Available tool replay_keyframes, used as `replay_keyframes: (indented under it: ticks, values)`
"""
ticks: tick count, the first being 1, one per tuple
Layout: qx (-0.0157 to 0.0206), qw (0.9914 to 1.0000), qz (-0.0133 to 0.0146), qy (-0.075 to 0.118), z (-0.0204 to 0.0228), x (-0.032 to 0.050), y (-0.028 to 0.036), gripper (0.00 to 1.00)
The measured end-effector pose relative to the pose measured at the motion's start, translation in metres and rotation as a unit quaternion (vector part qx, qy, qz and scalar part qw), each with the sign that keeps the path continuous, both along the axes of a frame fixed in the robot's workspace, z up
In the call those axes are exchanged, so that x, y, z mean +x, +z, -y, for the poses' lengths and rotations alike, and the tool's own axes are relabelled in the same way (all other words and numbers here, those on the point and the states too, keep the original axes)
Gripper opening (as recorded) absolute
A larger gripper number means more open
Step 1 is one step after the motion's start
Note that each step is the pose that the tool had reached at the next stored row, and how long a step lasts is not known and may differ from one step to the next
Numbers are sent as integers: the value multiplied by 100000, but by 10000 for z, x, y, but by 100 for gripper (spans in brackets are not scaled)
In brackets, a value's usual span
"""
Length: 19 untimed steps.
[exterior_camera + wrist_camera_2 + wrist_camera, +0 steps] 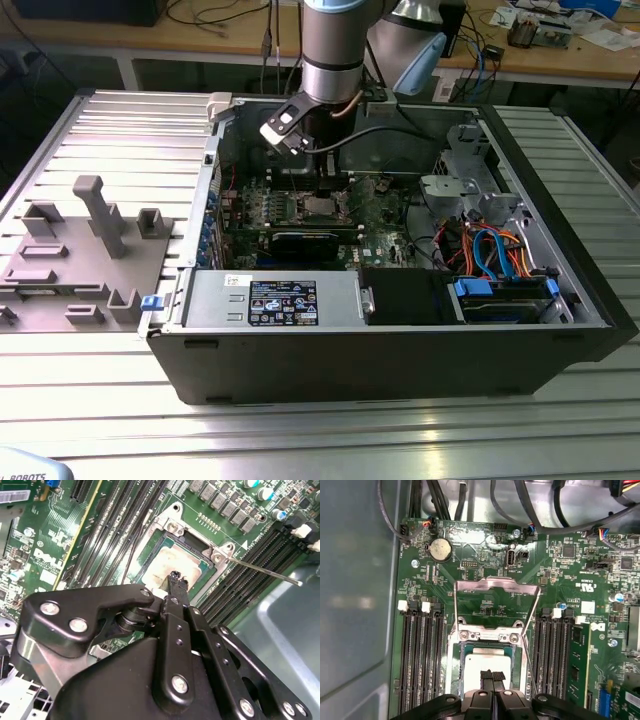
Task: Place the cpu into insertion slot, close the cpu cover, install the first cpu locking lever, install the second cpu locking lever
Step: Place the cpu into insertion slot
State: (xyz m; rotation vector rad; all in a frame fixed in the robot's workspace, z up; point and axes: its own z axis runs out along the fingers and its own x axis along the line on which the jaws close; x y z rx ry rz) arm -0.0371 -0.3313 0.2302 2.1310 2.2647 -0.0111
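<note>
In the exterior view an open computer case (380, 350) lies on the ribbed metal bench (300, 430), with a grey moulded fixture (90, 250) just beside it on the exterior view's left. Inside the case are the green motherboard (385, 240), a grey power supply box (270, 300) along the near wall, and blue cables (490, 250) at the exterior view's right. The arm (332, 50) comes down from the upper centre of the frame over the insertion slot (312, 208).

In the second wrist view the black gripper (177, 578) has its jaws closed together with nothing between them, the tips right over the cpu (165, 562). The chip lies flat inside the slot, pale face up. A thin lever rod (260, 570) sticks out from one corner of the socket, free of any catch.

In the first wrist view the cpu cover (495, 584) is open — swung back on its hinge, clear of the chip, with green board showing through its window. Black memory slots (417, 650) flank the socket, and a round coin battery (440, 549) sits beyond the cover.
</note>
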Motion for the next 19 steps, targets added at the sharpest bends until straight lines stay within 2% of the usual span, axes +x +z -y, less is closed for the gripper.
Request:
replay_keyframes:
  ticks: [8,12,19]
  values:
    - [3,100000,2,1,0,0,132,11]
    - [-2,100000,-2,0,0,0,227,11]
    - [0,100000,-2,3,0,0,320,11]
